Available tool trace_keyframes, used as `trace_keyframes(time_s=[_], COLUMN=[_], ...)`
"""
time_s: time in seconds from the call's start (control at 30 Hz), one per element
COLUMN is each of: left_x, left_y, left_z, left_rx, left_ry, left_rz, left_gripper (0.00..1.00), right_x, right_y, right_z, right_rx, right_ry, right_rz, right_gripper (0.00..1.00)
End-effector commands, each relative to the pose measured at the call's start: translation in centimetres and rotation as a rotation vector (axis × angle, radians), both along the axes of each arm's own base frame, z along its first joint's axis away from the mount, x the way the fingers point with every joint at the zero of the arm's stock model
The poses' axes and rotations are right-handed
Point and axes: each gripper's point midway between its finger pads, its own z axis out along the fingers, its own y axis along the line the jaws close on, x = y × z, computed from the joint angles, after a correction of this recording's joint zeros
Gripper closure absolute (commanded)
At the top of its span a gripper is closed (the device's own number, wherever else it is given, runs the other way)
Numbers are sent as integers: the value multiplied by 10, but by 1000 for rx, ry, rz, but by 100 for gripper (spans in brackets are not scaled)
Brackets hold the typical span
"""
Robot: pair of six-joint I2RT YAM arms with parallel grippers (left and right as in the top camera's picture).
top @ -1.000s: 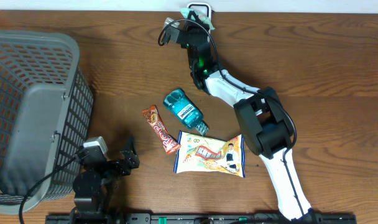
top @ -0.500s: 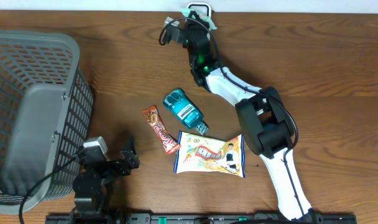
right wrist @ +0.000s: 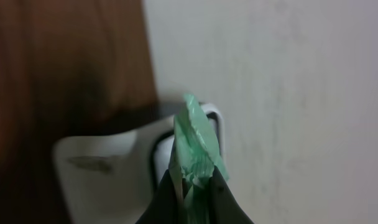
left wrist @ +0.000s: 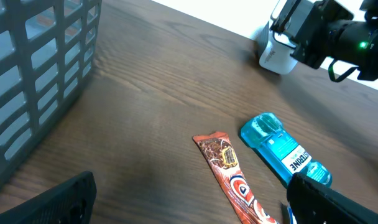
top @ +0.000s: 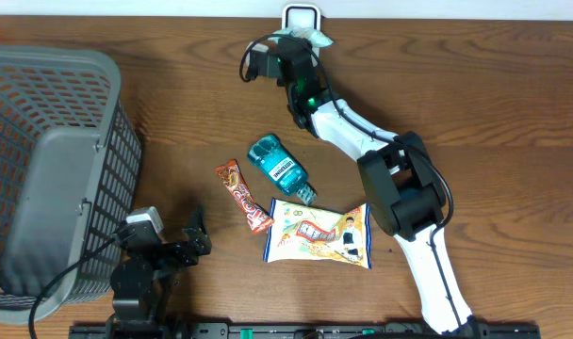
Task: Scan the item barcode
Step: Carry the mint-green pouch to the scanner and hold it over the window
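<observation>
Fingers of your right gripper [right wrist: 192, 186] pinch the lower edge of a thin green packet [right wrist: 195, 140], holding it upright just before the white scanner [right wrist: 96, 165] at the table's far edge. Presumably its barcode faces the window, though that side is hidden. Your left gripper [top: 200, 235] rests beside the basket [top: 41, 94], jaws spread, empty.

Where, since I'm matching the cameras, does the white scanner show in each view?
Overhead: the white scanner is at the top edge, centre, just beyond the green packet.
Left wrist: scanner upper right, partly hidden by the right arm.
Right wrist: scanner lower left, behind the green packet.
Shared landmark: the wooden table, whose far edge it stands at.
</observation>
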Motion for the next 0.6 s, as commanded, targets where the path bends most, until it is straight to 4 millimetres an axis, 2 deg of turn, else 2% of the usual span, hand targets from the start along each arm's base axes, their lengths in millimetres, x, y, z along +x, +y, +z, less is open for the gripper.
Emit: trace_keyframes(time_s=[0.0, 0.1, 0.2, 0.3, 0.4, 0.57], left_x=[0, 0, 0, 0, 0, 0], left_y=[-1, -1, -1, -1, -1, -1], left_z=[-2, -2, -2, -2, -2, -2], left_rx=[-12, -12, -12, -12, -12, -12], left_ry=[4, 4, 4, 4, 4, 4], left_rz=[-2, -2, -2, -2, -2, -2], left_gripper=[2, 2, 2, 2, 2, 2], right_x=[-3, -1, -1, 3, 5, 6], right_y=[4, 7, 14, 19, 17, 12], right_z=[-32, -40, -36, -22, -23, -44], right_rx=[13, 23, 73, 135, 160, 152], right_ry=[65, 49, 35, -8, 3, 33], right_rz=[46, 42, 56, 56, 69, 67], right_gripper=[99, 99, 99, 99, 99, 99])
